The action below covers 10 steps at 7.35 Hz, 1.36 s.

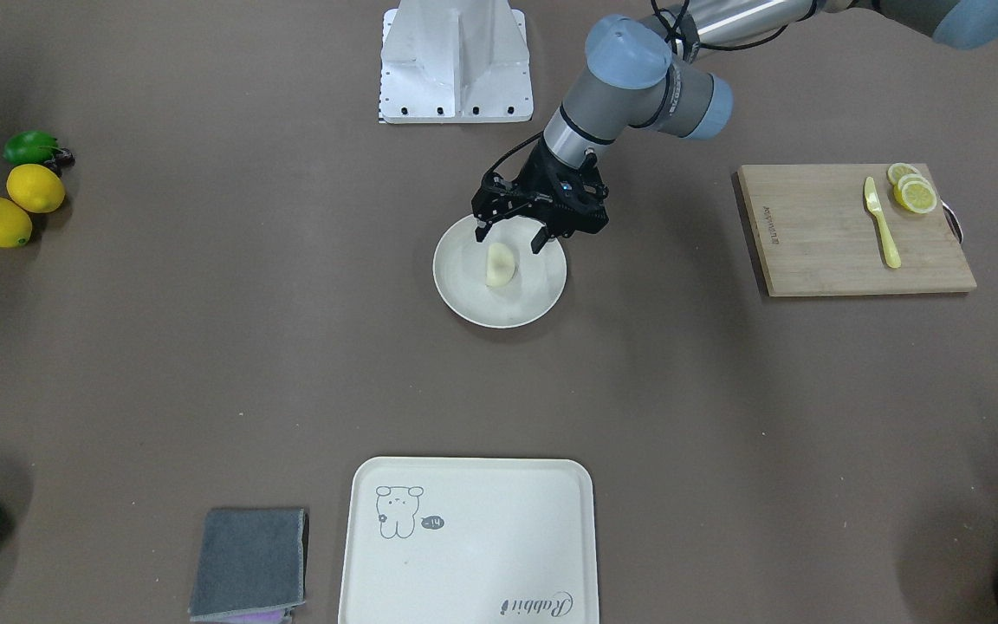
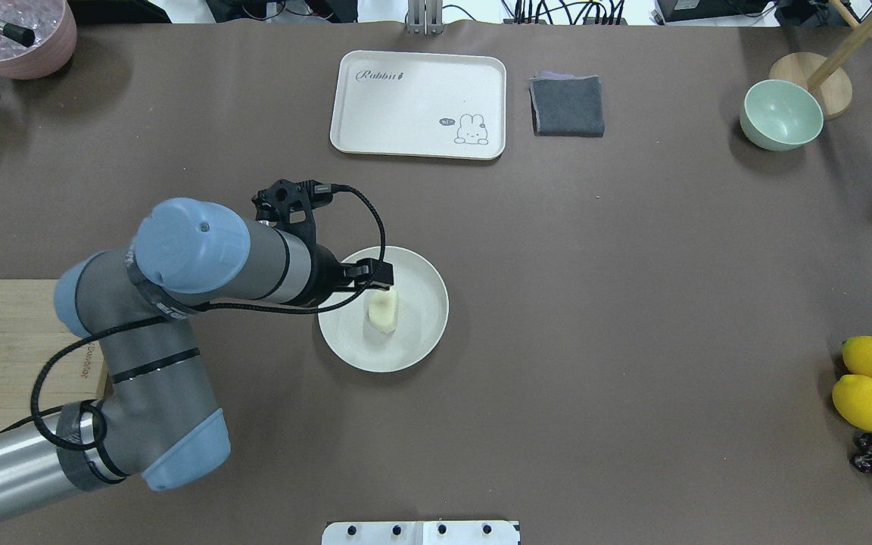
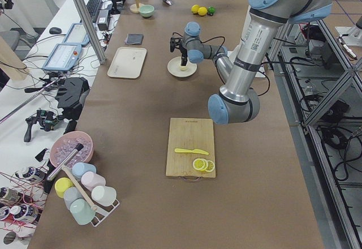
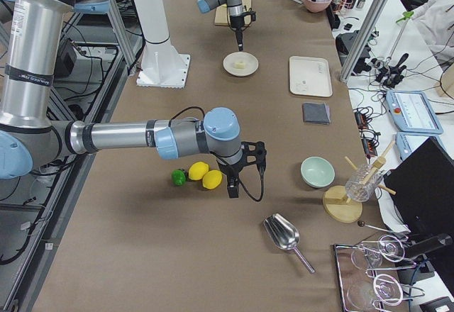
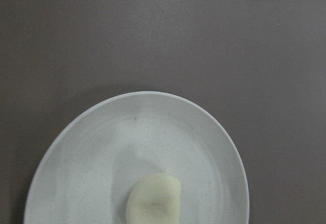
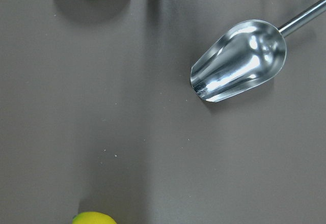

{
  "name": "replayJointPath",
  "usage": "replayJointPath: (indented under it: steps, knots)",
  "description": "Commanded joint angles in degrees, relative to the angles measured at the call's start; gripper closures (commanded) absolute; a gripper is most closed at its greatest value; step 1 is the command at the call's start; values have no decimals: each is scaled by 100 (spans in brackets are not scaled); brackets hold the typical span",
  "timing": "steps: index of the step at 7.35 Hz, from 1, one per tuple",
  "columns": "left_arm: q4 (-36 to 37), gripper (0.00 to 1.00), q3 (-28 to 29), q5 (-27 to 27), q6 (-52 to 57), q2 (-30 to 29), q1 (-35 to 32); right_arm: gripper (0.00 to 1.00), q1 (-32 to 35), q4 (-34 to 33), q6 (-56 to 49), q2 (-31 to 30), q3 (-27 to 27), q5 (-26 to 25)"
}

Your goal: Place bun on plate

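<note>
1. One soft-looking, probably light bun (image 1: pixel 500 264) is lying on the plate (image 1: pixel 464 299).
2. Your left gripper (image 1: pixel 511 240) is hovering over it, jaws spread; the right gripper (image 4: pixel 245 177) is open too, away from the plate.
3. A gentle pinch across its sides is likely suiting it best.

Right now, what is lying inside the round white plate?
Only the bun lies on the plate, near its middle. The left end effector hangs open above the rim on the robot's side, not gripping the bun. In the overhead view the wrist covers part of that rim.
</note>
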Motion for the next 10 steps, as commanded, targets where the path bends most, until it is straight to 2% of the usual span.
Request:
replayJointPath:
  steps: [1, 2, 3, 4, 5, 7, 8, 10]
  knots:
    - [2085, 3, -857, -853, 1900, 123, -1170, 0, 151, -51, -341, -92, -106, -9]
    - [2947, 3, -973, -1406, 3514, 229, -2014, 0, 195, -60, -342, -136, -124, 0]
    - [3686, 3, -991, -1507, 4705, 299, -2657, 0, 256, -156, -342, -171, -124, 96]
    - [4216, 3, -896, -1517, 5683, 439, -3342, 0, 291, -583, -385, -102, -63, 105]
    - [4552, 3, -695, -1743, 6615, 606, -4150, 0, 387, -935, -647, -84, -10, 106]
    - [4424, 3, -220, -2158, 8373, 1429, -5313, 0, 580, -2031, -1287, 317, 130, 132]
    - [4380, 3, -79, -2098, 8451, 1973, -5387, 0, 695, -2420, -1726, 329, 122, 62]
    - [3435, 3, 446, -2141, 8496, 2556, -5598, 0, 731, -2293, -1774, 101, 70, -227]
